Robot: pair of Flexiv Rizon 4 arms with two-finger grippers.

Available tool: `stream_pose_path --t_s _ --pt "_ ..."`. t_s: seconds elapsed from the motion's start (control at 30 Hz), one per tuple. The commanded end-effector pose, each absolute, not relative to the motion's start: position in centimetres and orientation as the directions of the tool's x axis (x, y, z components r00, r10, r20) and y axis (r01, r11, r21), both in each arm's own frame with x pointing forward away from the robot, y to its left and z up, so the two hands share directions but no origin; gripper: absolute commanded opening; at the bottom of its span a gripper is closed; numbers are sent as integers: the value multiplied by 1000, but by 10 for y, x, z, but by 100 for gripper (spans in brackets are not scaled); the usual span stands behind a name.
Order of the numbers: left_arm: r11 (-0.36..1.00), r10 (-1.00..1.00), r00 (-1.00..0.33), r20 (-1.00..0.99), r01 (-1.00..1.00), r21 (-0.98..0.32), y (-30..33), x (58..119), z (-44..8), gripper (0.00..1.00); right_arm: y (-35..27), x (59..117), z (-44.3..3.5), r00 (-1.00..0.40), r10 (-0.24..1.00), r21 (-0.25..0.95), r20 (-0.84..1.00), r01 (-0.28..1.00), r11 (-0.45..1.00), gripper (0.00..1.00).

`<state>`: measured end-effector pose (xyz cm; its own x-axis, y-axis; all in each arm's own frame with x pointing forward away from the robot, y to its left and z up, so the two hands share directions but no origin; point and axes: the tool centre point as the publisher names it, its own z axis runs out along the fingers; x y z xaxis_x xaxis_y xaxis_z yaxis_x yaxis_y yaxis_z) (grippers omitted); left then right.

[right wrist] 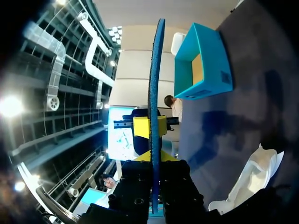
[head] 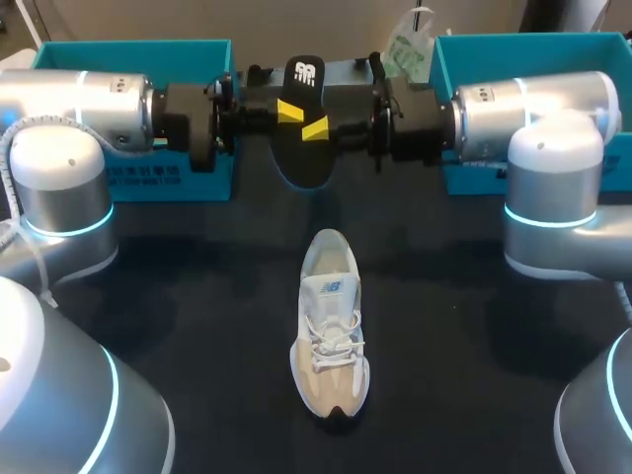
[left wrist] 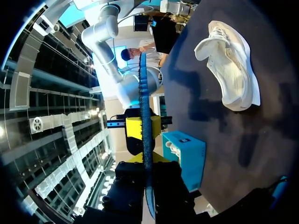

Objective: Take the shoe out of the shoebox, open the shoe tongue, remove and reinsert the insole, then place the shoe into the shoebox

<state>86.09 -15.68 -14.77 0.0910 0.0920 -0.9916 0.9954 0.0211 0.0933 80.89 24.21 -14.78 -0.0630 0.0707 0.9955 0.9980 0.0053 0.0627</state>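
A black insole (head: 304, 118) hangs in the air at the back middle of the table, with a gripper gripping it from each side. My left gripper (head: 289, 111) is shut on its left edge and my right gripper (head: 316, 128) on its right edge. In the left wrist view the insole (left wrist: 146, 107) shows edge-on, running out between my left gripper's (left wrist: 142, 159) yellow tips. The right wrist view shows the insole (right wrist: 155, 84) the same way in my right gripper (right wrist: 154, 156). The white shoe (head: 333, 326) (left wrist: 231, 65) stands upright on the dark table, toe toward the front; it also shows beside the left gripper.
A teal shoebox part (head: 188, 178) (right wrist: 201, 60) stands at the back left behind my left arm, also ahead of my right gripper. Another teal box part (head: 474, 178) stands at the back right (left wrist: 187, 158). Crumpled white paper (head: 407, 49) lies near it (right wrist: 252, 182).
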Motion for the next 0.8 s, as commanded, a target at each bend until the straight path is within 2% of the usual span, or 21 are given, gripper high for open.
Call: stream_pose_path --t_s 0.03,0.1,0.13,0.17,0.2,0.57,0.8 --pt "23 92 93 -991 995 95 -158 861 -149 0 242 811 -151 -72 49 72 996 997 5 0" --pt "23 92 93 -991 995 95 -158 861 -149 0 241 812 -152 -78 41 78 996 997 5 0" --pt "23 92 93 -991 995 95 -158 861 -149 3 241 812 -152 -79 40 79 996 997 5 0" --pt "23 92 93 -991 995 95 -158 861 -149 42 240 812 -153 -82 39 81 996 997 4 0" --pt "18 87 89 -992 996 90 -157 859 -147 100 239 812 -153 -88 36 88 996 996 3 0" --pt "2 158 24 -987 1000 24 -126 832 -134 100 214 812 -154 -187 64 188 980 982 -16 0" --pt "72 335 -127 -933 991 -109 -107 805 -146 100 197 818 -151 -307 147 304 940 952 42 0"
